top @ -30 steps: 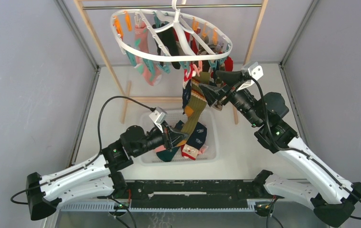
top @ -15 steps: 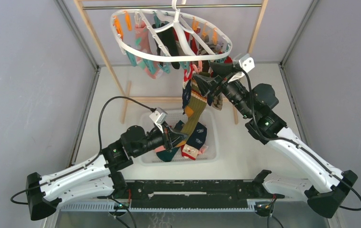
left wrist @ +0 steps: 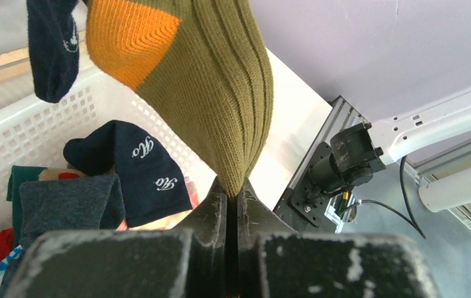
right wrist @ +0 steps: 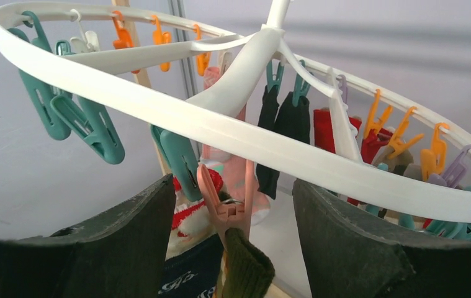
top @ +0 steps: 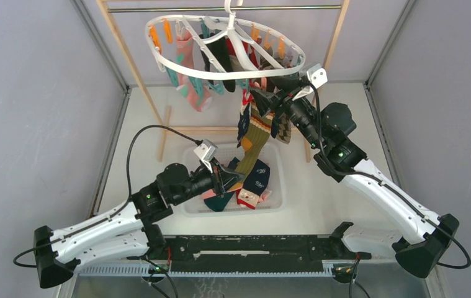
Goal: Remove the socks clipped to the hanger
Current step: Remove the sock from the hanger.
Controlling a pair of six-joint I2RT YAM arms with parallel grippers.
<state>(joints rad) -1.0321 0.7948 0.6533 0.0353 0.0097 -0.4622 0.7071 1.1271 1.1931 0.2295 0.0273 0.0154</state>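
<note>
My left fingers (left wrist: 220, 214) are pinched shut on the toe of the olive sock (left wrist: 208, 93), above the white basket (left wrist: 9, 130). In it, a navy sock (left wrist: 139, 167) bears white script I can't read. My right fingers (right wrist: 127, 248) stand apart, either side of the pink clip (right wrist: 223, 198) holding that olive sock on the hanger (right wrist: 270, 149).

Left jaws clamped, right jaws apart.

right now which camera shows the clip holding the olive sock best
Right wrist: the pink clip hangs close up inside the open right gripper, biting the olive sock at its cuff. Top external shows it only as a speck under the hanger. Left wrist shows no clip, only the sock's toe pinched in the left gripper.
</note>
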